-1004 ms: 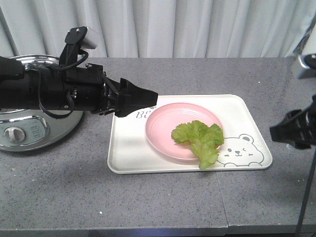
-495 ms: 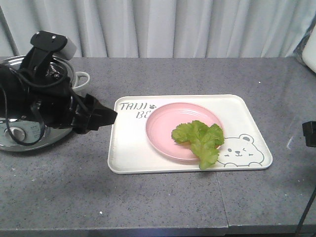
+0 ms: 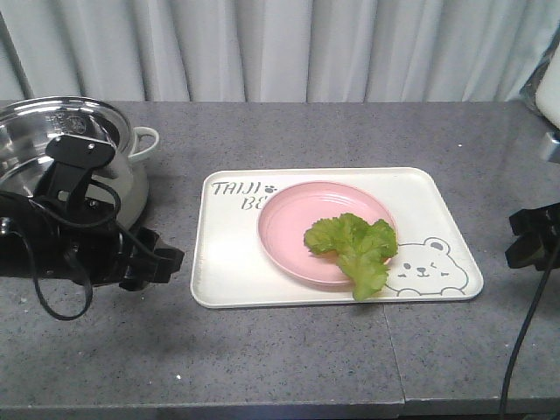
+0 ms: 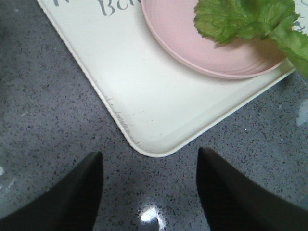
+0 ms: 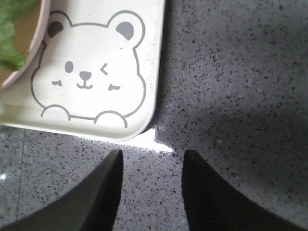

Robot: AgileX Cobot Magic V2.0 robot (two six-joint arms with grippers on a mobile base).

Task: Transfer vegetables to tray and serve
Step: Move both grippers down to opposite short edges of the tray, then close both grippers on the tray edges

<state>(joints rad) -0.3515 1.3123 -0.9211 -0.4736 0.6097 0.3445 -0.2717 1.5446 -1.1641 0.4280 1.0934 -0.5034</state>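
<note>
One frilly lettuce leaf [image 3: 354, 249] lies on the pink plate [image 3: 289, 219], its tip drooping over the rim onto the cream tray [image 3: 229, 278] on the grey bench [image 3: 289, 359]. The left pincer [image 4: 149, 161] hangs spread wide and empty, just off the tray's corner below the lettering. The right pincer [image 5: 151, 159], also parted and empty, is just off the bear corner. Both are apart from the leaf.

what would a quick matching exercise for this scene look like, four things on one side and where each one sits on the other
Things:
1. lettuce leaf
2. pink plate
3. tray
4. steel pot

Places:
a. flat on the grey counter, mid-table
b. on the tray
c. on the pink plate, tip hanging over its rim
d. far left end of the counter

Pairs: 1-c, 2-b, 3-a, 4-d
</note>
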